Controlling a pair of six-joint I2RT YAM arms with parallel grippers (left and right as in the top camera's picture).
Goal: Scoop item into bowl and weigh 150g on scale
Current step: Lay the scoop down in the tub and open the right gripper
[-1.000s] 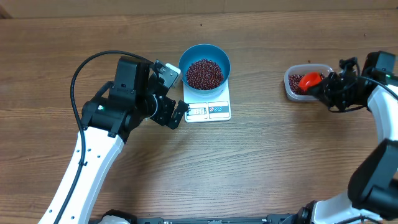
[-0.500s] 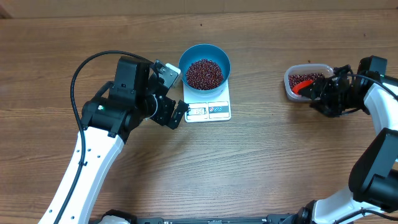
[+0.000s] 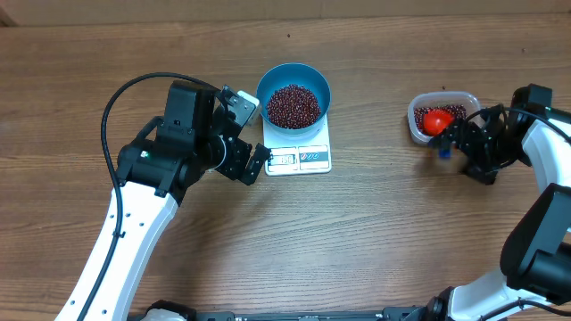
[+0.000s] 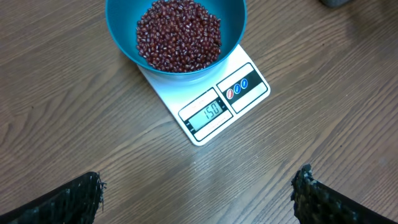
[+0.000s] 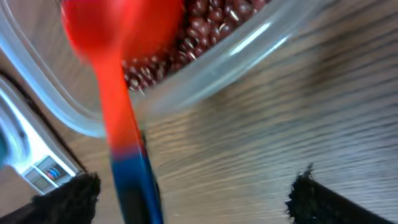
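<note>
Beans, small and dark red-brown, heap in the round bright blue bowl on the flat white rectangular scale; left gripper and right gripper both gape wide, holding nothing.

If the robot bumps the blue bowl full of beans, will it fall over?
Probably not: the bowl looks wide, and the beans heaped inside likely weigh it down. It may slide on the smooth white scale rather than tip. A hard knock could spill beans.
</note>
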